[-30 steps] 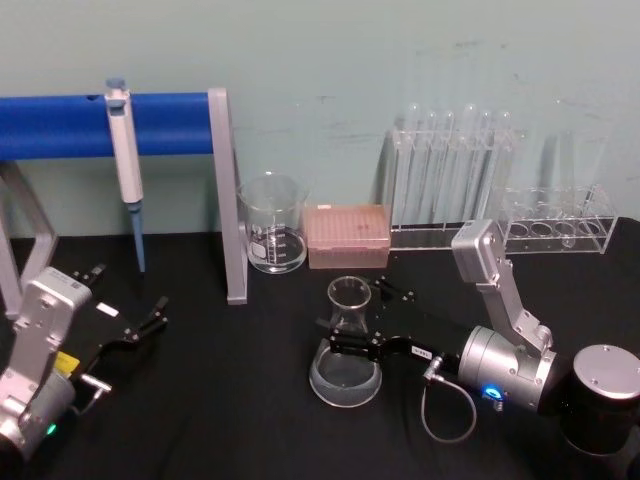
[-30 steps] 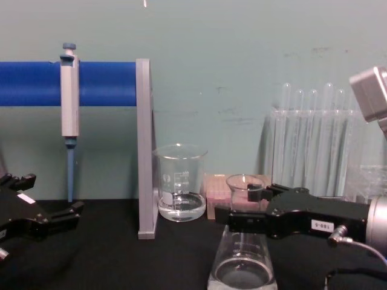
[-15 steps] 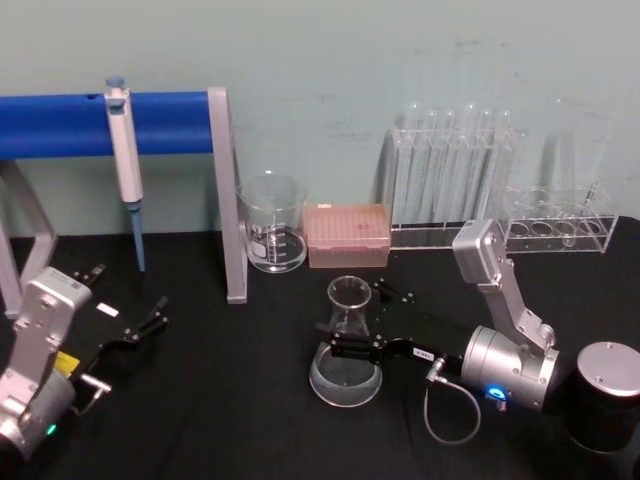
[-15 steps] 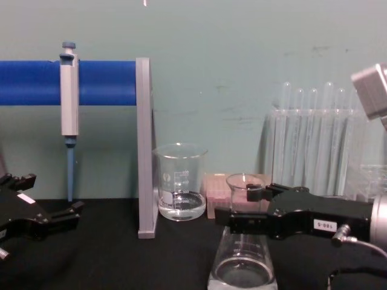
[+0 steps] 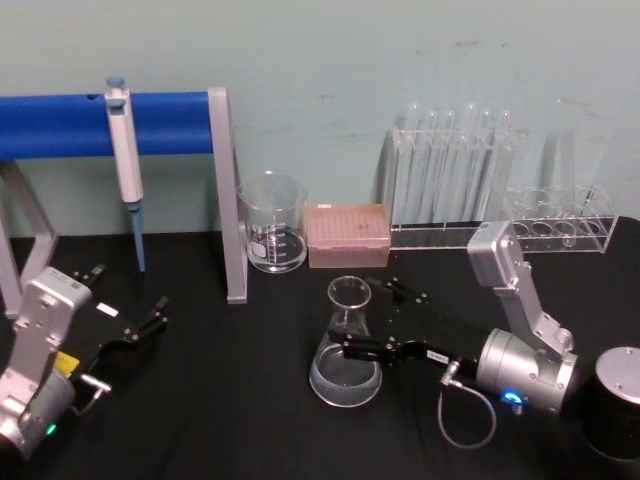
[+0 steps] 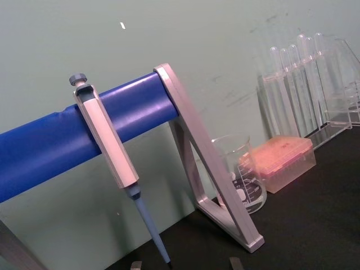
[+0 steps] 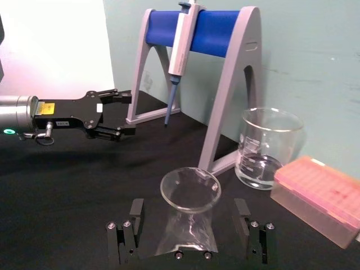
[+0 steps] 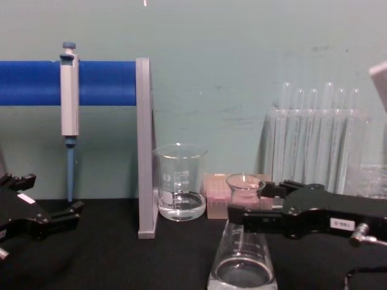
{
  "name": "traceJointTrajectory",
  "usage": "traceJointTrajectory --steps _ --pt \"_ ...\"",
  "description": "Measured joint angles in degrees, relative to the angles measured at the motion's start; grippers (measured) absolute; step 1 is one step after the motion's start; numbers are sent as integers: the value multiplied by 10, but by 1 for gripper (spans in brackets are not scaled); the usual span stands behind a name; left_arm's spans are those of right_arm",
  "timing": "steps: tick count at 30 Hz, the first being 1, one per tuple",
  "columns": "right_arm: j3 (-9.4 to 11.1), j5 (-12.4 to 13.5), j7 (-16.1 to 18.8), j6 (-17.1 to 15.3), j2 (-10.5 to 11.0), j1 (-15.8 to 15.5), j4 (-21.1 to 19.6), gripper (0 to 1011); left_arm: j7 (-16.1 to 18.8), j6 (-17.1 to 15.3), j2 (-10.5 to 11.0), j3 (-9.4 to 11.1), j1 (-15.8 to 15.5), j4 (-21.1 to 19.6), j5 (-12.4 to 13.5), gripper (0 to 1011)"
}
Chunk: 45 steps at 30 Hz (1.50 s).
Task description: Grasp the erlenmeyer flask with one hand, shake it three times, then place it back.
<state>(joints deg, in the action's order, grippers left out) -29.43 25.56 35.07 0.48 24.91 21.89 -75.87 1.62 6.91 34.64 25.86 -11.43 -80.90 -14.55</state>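
The erlenmeyer flask (image 5: pixel 346 350) stands upright on the black table near the middle, with a little clear liquid in its wide base (image 8: pixel 243 272). My right gripper (image 5: pixel 362 318) is open, reaching in from the right at neck height. In the right wrist view the flask (image 7: pixel 188 225) sits between the two fingers (image 7: pixel 135 211), with a gap on each side of the glass. From the chest view the right gripper (image 8: pixel 247 202) crosses just below the flask's rim. My left gripper (image 5: pixel 125 298) is held open above the table at the far left, well away from the flask.
A glass beaker (image 5: pixel 272 235) and a pink tip box (image 5: pixel 346 235) stand behind the flask. A pipette (image 5: pixel 122 150) hangs on the blue-barred stand (image 5: pixel 228 200) at back left. Test tube racks (image 5: pixel 450 180) line the back right.
My right arm has drawn back to the right, so its fingers reach less far past the flask's neck. The flask and the left arm have not moved.
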Motion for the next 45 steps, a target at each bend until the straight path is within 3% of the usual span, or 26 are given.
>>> traceJointTrajectory --steps 18,25,32,38,45 --pt "35 13 -35 -34 37 -35 -46 1000 0 0 0 0 0 0 0 1001" --pt "53 14 -58 -43 41 -40 -46 1000 0 0 0 0 0 0 0 1001" --pt "72 9 -91 -45 32 -41 -39 1000 0 0 0 0 0 0 0 1001" --pt "93 -13 -132 -28 12 -41 -29 1000 0 0 0 0 0 0 0 1001" --pt "102 -33 -163 -12 -9 -40 -15 1000 0 0 0 0 0 0 0 1001"
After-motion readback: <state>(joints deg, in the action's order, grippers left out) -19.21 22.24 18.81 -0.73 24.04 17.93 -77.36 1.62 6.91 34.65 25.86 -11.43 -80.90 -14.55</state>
